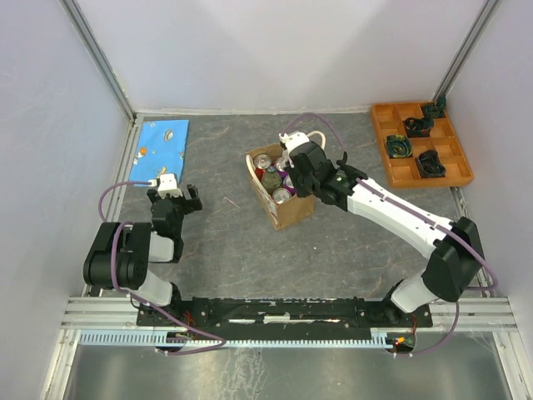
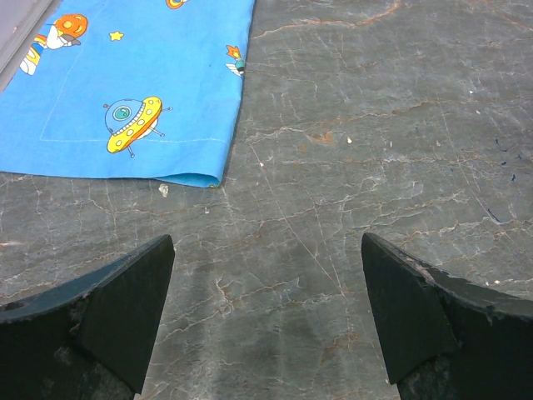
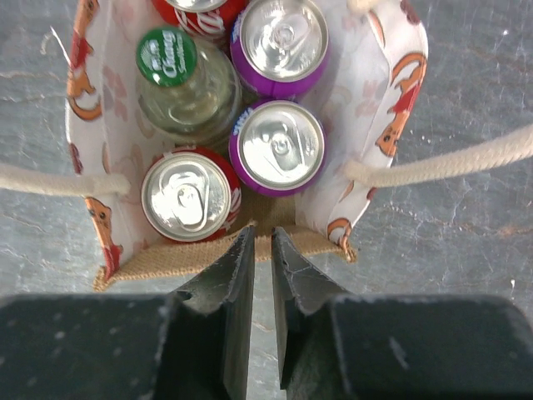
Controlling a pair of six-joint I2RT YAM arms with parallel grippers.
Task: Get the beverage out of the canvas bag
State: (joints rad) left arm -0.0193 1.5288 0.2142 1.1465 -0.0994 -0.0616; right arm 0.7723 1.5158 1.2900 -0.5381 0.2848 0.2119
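Note:
The canvas bag [image 1: 287, 213] stands mid-table, tan outside with a pale printed lining [image 3: 391, 92] and cream rope handles [image 3: 450, 162]. It holds several beverages: a red can [image 3: 185, 195], two purple cans [image 3: 281, 146], a green-capped glass bottle [image 3: 179, 83], and another red can at the top edge. My right gripper [image 3: 262, 234] hovers over the bag's near burlap rim [image 3: 166, 260]. It is shut, with only a thin slit between its fingers and nothing seen in it. In the top view it sits above the bag [image 1: 289, 160]. My left gripper [image 2: 266, 242] [image 1: 175, 198] is open above bare table, left of the bag.
A blue cartoon-print cloth [image 1: 162, 146] lies at the back left, its corner ahead of the left gripper [image 2: 125, 83]. An orange compartment tray [image 1: 379, 125] with dark parts sits at the back right. White walls and metal rails enclose the table.

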